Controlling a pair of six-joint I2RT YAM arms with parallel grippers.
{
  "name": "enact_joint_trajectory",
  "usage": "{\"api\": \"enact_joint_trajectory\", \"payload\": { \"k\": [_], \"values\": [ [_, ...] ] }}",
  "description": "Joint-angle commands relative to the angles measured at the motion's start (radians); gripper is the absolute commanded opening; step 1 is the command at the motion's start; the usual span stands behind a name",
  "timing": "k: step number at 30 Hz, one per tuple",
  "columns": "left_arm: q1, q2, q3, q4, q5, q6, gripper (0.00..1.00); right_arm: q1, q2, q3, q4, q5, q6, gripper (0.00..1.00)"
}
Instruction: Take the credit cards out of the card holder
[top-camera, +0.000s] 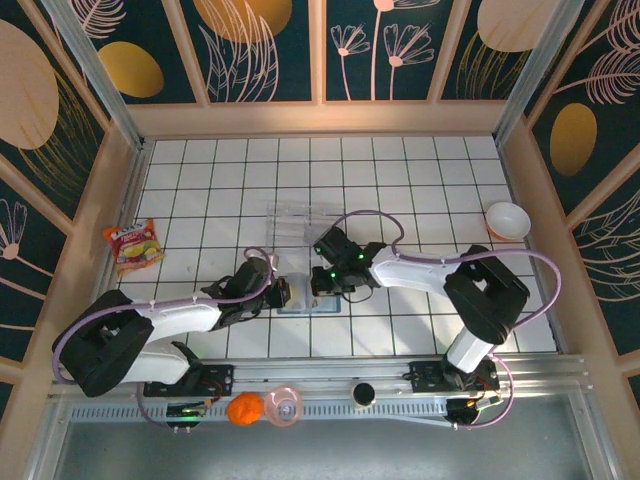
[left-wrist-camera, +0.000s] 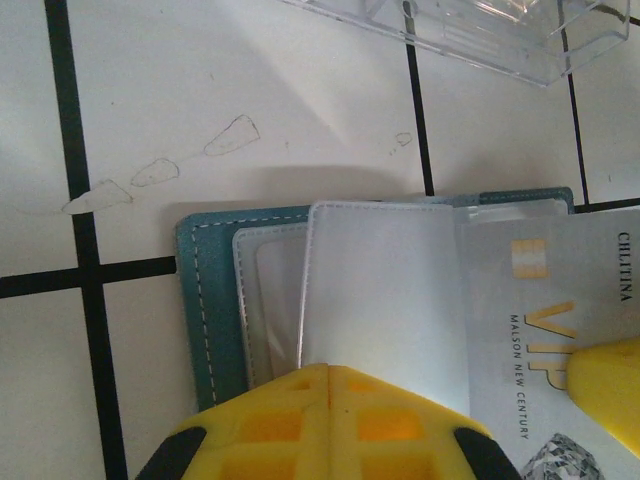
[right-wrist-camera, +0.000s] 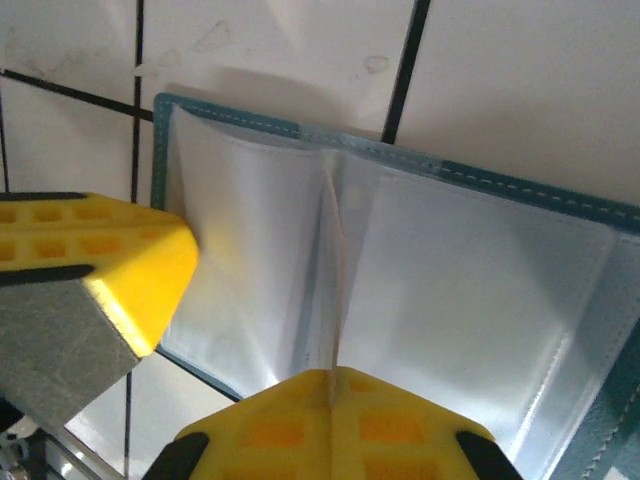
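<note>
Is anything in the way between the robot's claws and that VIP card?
No separate object does. The left gripper, shut, sits over a clear sleeve of the card holder, right beside the VIP card. Whether plastic covers that card, I cannot tell.

Black-white arms (top-camera: 180, 318), lilac cables (top-camera: 362, 212), yellow fingers (left-wrist-camera: 300, 425).

A white tiled floor (top-camera: 200, 165) with dark grout lines fills the centre. Pale wooden framing (top-camera: 320, 118) borders it at 9, 12 and 3 o'clock and holds dark teal wall panels (top-camera: 265, 50) painted with gold ovals and pink line-drawn plants. A metal rail (top-camera: 330, 372) runs along 6 o'clock. The light is bright and even, with soft shadows.
</note>
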Motion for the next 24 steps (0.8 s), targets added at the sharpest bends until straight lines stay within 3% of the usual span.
{"api": "enact_joint_trajectory", "payload": {
  "k": [1, 11, 16, 24],
  "values": [
    [0.004, 0.000, 0.003, -0.053, -0.003, 0.016, 0.00, 0.004, -0.080, -0.010, -0.004, 0.039, -0.084, 0.00],
    [0.005, -0.031, 0.047, -0.114, 0.000, 0.033, 0.00, 0.019, -0.255, 0.162, -0.179, 0.144, -0.642, 0.00],
    [0.004, -0.113, 0.076, -0.178, -0.017, 0.018, 0.40, 0.017, -0.240, 0.281, -0.313, 0.189, -0.938, 0.00],
    [0.016, -0.205, 0.088, -0.266, -0.029, -0.015, 0.82, -0.022, -0.090, 0.535, -0.499, 0.221, -1.207, 0.00]
  ]
}}
